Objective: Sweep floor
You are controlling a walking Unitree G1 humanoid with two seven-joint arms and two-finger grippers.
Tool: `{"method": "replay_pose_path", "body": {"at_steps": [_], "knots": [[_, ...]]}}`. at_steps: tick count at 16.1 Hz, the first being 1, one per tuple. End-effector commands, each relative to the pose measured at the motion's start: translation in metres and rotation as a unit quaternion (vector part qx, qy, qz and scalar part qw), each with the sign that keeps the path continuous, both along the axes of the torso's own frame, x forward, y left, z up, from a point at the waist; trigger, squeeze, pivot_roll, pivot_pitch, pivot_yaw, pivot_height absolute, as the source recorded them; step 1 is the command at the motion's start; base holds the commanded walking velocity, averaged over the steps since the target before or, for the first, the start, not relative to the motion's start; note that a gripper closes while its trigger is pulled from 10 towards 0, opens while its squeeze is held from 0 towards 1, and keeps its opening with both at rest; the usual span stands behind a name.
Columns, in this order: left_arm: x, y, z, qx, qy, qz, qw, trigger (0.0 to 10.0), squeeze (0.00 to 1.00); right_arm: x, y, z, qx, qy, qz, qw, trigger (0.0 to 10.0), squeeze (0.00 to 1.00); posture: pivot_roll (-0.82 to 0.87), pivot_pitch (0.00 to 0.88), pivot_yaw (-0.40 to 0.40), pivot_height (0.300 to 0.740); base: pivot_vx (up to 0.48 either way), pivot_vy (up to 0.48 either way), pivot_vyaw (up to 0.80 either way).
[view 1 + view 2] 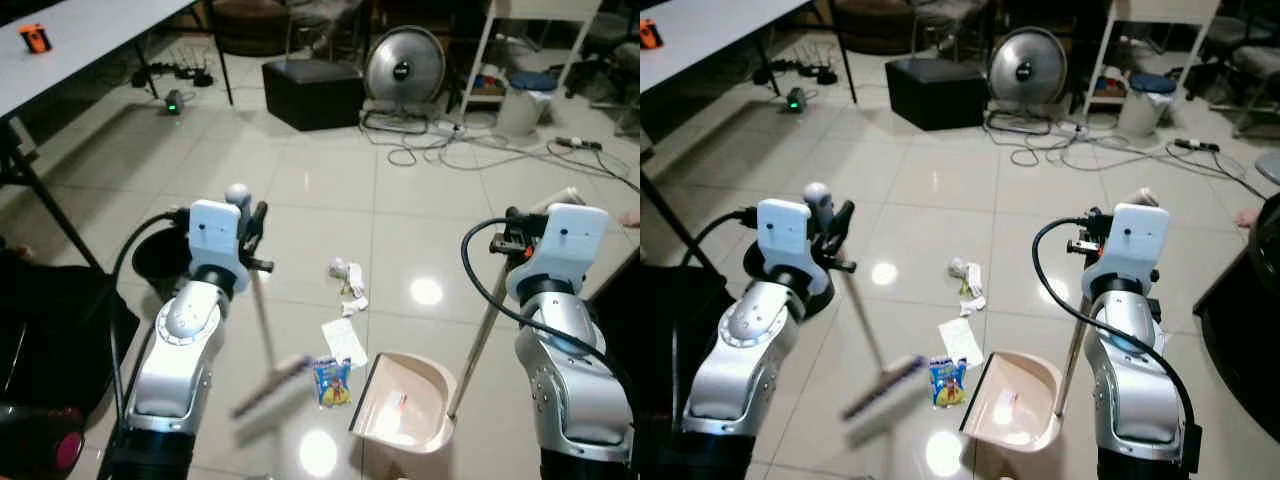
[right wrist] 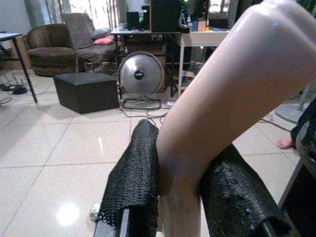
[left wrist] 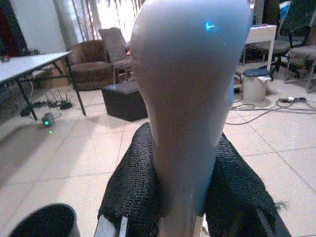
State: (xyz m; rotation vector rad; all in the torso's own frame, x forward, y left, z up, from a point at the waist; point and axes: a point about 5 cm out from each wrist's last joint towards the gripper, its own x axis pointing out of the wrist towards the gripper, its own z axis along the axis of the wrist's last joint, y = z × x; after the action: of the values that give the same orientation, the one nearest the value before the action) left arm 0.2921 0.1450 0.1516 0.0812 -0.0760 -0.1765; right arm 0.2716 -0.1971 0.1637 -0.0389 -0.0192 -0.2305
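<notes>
Glossy cream tiled floor (image 1: 300,180) spreads wide here, with a white tabletop (image 1: 70,45) at the far left, and a black box-shaped ottoman (image 1: 312,92) and a round silver floor fan (image 1: 404,66) at the back. Grey cables (image 1: 470,145) trail across the tiles in front of the fan and to its right.

Down front, the pale pink plastic dustpan (image 1: 405,402) sits mouth-open on the floor, its long thin handle (image 1: 483,335) rising to the right gripper (image 2: 180,197), whose 2 black fingers (image 2: 133,182) are clamped on either side of the handle's curved pink top.

On the left, the left gripper (image 3: 180,197) grips the rounded grey knob (image 3: 190,89) of the long-handled broom (image 1: 262,330); fingers (image 3: 133,187) press against both sides of it. The broom's pole slants down to its blurred brush head (image 1: 268,388), low near the tiles just left of the dustpan.

Between brush and pan lies a small blue and yellow wrapper (image 1: 332,380), touching a flat white paper scrap (image 1: 344,340). Just beyond, crumpled white bits of litter (image 1: 350,285) sit near each other on the floor.
</notes>
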Motion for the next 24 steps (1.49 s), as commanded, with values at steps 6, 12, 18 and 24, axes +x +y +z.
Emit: {"method": "replay_pose_path", "body": {"at_steps": [6, 12, 18, 24], "knots": [[0.0015, -0.0017, 0.0135, 0.012, -0.042, 0.003, 0.999, 10.0, 0.0, 0.0011, -0.0038, -0.0002, -0.05, -0.01, -0.033, 0.998, 10.0, 0.0, -0.07, 0.0, 0.024, 0.74, 0.173, 0.0, -0.27], [0.0045, 0.0002, 0.018, 0.02, -0.047, 0.004, 0.999, 10.0, 0.0, -0.004, -0.0006, 0.0006, -0.008, -0.022, 0.001, 1.0, 10.0, 0.0, -0.07, 0.011, 0.038, 0.74, 0.281, 0.0, 0.0], [0.0057, -0.0021, 0.0199, 0.017, -0.048, -0.002, 0.999, 10.0, 0.0, -0.004, 0.0014, -0.0004, 0.003, -0.022, 0.0, 1.0, 10.0, 0.0, -0.06, 0.009, 0.047, 0.74, 0.344, 0.0, -0.47], [0.0067, -0.0004, 0.0204, 0.022, -0.048, -0.003, 0.999, 10.0, 0.0, -0.0038, 0.0046, -0.0013, 0.003, -0.021, 0.008, 1.0, 10.0, 0.0, -0.05, 0.013, 0.047, 0.74, 0.349, 0.0, 0.0]]}}
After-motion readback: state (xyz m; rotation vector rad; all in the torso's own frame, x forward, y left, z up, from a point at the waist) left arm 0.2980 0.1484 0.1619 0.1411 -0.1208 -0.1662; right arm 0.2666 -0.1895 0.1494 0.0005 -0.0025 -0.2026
